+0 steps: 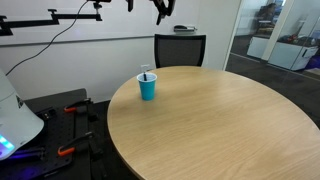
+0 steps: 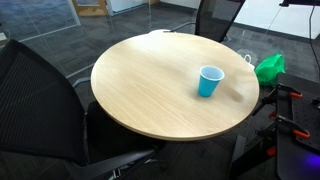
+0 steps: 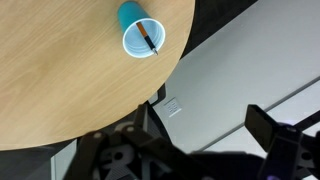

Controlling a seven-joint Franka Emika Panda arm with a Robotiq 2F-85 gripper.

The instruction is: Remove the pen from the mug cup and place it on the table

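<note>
The small blue mug cup (image 1: 147,87) stands upright near the edge of the round tan table (image 1: 220,130); it shows in both exterior views (image 2: 209,81). In the wrist view I look down into the cup (image 3: 131,18), and the thin dark pen (image 3: 150,39) leans inside it across the opening. In an exterior view only the pen's tip (image 1: 147,72) shows at the rim. My gripper (image 3: 190,150) is open and empty, its dark fingers wide apart, high above the table and well away from the cup. It shows at the top of an exterior view (image 1: 162,8).
A black office chair (image 1: 180,48) stands at the far side of the table. A black mesh chair (image 2: 40,100) is close to the camera. A green object (image 2: 270,67) lies past the table edge. Tools and cables (image 1: 68,112) are on the black mount by the white robot base (image 1: 15,120).
</note>
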